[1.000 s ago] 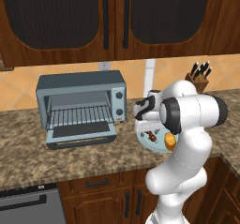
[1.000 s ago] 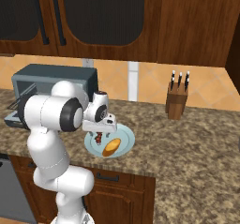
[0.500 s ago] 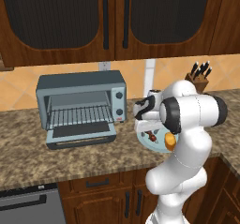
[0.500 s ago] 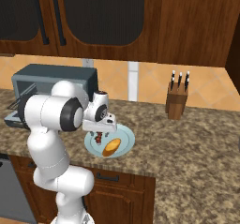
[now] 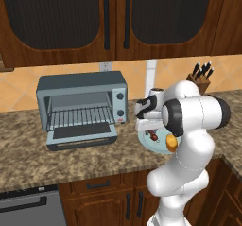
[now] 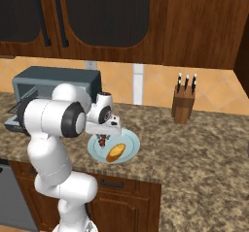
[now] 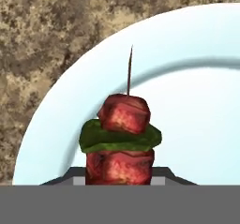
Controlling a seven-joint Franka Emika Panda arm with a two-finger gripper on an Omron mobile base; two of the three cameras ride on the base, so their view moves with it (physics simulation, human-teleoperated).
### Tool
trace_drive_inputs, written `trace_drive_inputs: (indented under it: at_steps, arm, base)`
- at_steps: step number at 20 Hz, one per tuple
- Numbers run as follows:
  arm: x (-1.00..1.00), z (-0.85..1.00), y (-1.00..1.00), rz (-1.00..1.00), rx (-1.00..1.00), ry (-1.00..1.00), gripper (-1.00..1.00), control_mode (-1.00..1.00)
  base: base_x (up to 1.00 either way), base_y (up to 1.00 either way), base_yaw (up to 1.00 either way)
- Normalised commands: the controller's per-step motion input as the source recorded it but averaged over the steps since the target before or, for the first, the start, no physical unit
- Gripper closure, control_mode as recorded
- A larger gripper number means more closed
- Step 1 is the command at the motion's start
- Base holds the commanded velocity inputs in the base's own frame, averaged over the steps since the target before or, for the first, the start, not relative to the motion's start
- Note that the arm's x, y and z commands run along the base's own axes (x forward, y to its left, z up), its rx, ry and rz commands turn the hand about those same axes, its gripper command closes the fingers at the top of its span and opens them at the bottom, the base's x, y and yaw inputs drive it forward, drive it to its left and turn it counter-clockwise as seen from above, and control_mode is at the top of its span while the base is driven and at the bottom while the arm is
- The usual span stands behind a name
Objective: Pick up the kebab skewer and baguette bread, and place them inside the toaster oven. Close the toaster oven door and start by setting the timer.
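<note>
1. toaster oven (image 5: pixel 82 104) at the left of the granite counter (image 5: pixel 28 149), grey-blue, its toaster oven door (image 5: pixel 82 136) dropped flat in front, wire rack (image 5: pixel 80 117) showing, two knobs on the right panel
2. pale blue plate (image 6: pixel 127 153) right of the oven, near the counter's front edge
3. kebab skewer (image 7: pixel 121 138) on the plate's oven-side part, red chunks with a green slice between, thin stick tip poking out beyond them
4. gripper (image 6: pixel 103 135) down over the plate, its two tips clamped on the skewer's lower chunks in the hand view
5. baguette bread (image 6: pixel 115 152) lying on the plate just beside the skewer, nearer the front edge, golden-orange, apart from the tips
6. knife block (image 6: pixel 184 106) well to the right, against the tiled wall, dark handles upright
</note>
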Motion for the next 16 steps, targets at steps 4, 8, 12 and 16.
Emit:
trace_drive_inputs:
  at_steps: [4,8,12,16]
  arm:
    - [-0.47,1.0,0.62,0.27,-0.02,-0.06,1.0,-1.0]
    - [-0.52,1.0,0.53,0.27,-0.03,-0.02,1.0,-1.0]
    - [-0.19,1.0,0.28,0.22,0.0,0.0,1.0,-1.0]
    - [0.0,0.83,0.74,0.36,-0.01,-0.01,1.0,-1.0]
  base:
    - [0.0,0.0,0.0]
    - [0.0,0.0,0.0]
    - [0.0,0.0,0.0]
    - [0.0,0.0,0.0]
